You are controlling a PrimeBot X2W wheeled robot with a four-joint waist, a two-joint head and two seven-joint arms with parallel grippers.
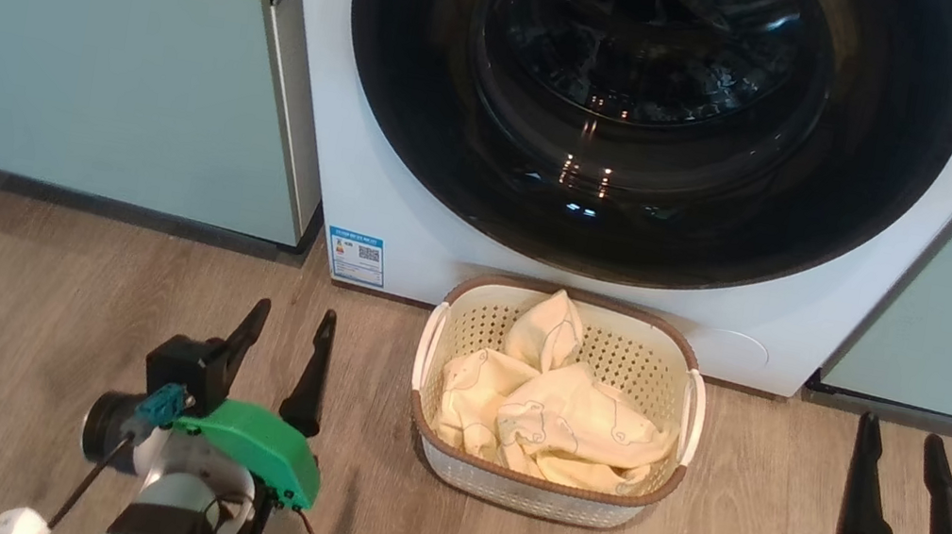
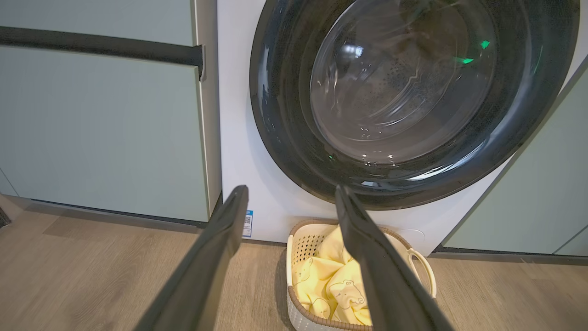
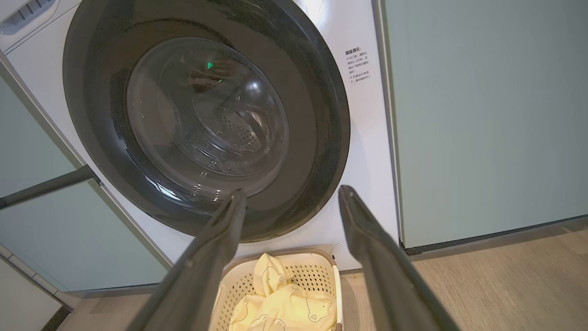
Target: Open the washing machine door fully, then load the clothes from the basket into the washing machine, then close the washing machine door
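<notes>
Basket holds yellow clothes; washing machine door shut; left end effector, right end effector released.

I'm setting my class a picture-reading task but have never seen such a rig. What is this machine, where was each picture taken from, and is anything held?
It is a wheeled robot with two arms. The head view looks down from its head; each wrist view looks along one arm's two dark fingers. On the wooden floor stands a cream perforated plastic basket of pale yellow bear-print clothes, before the big white washing machine, whose round black-rimmed glass door is shut. The left gripper and right gripper are open, holding nothing.
</notes>
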